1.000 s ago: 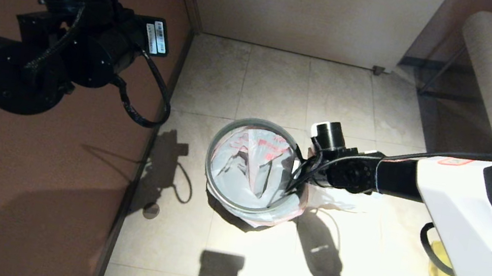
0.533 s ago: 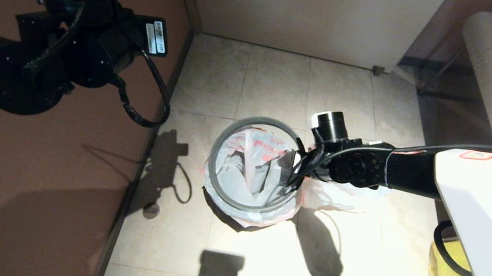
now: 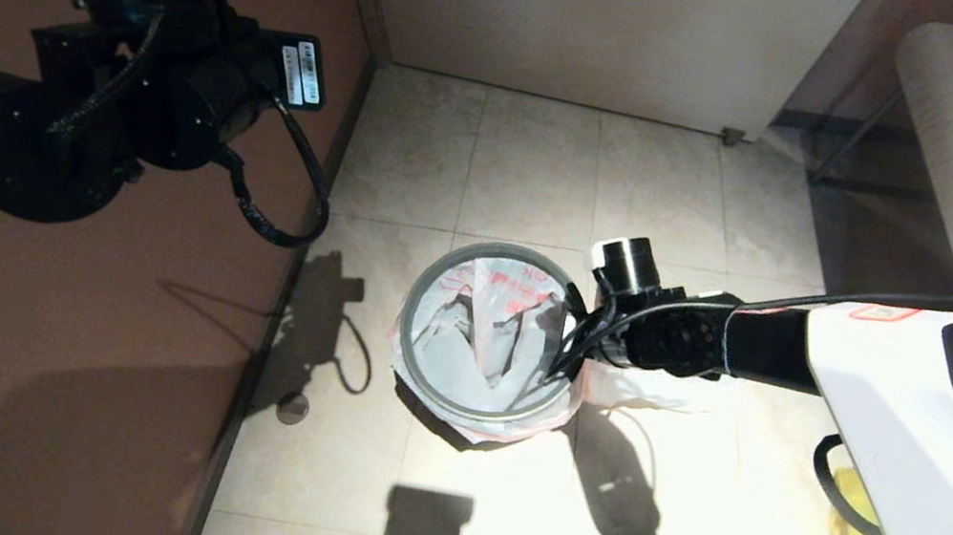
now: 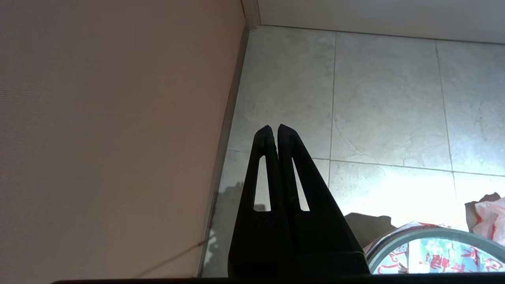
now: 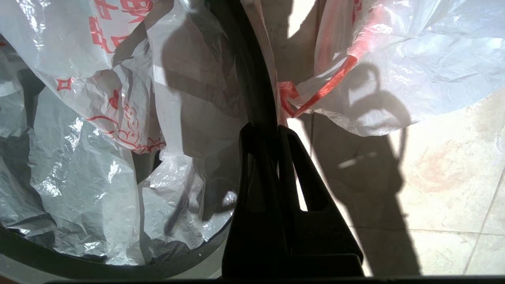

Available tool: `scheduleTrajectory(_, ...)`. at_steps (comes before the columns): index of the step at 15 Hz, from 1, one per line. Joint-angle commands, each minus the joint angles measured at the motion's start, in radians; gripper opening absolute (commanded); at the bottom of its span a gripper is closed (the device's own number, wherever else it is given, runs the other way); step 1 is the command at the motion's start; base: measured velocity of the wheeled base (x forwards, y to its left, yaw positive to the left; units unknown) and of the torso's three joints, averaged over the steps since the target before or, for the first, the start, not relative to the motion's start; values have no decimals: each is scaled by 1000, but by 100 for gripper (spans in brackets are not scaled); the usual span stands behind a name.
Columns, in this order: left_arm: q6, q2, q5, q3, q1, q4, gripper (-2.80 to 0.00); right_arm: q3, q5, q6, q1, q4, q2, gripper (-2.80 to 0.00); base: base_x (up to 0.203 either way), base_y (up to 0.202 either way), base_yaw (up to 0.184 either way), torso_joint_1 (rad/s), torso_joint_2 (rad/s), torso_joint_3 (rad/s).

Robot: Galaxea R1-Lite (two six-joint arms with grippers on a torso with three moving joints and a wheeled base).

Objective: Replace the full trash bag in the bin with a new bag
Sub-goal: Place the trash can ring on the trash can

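Two arms are in the room, but only the right gripper (image 5: 270, 130) is at work: its black fingers are pinched narrow on the thin grey hoop rim of the small round black plastic bin (image 3: 418, 372), with the thin translucent white plastic bag with red print (image 3: 481, 326) lining the inside and passing under that rim to hang outside. From where I stand, the risk is that any tug sideways drags or tips the light bin, or pulls the loose film out from under the hoop so it slumps inside. The left gripper (image 4: 275, 130) hangs raised beside the brown wall (image 3: 40, 330), fingers together and empty.
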State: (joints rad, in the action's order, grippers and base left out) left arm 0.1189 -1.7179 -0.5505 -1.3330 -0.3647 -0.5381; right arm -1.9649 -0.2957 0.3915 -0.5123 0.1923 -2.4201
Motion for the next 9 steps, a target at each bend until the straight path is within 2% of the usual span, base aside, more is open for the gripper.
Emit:
scheduleTrajectory(1,1,-2,-3,0,0,-3,-280,0,-2,1,-3,2,-20,-280,0,0,0,0,0,0)
scheduleTrajectory(9,1,-3,-3,-2,0,-3,-280,-5,-9,-3,-6,-37,-32,-280,0,0,0,0,0,0)
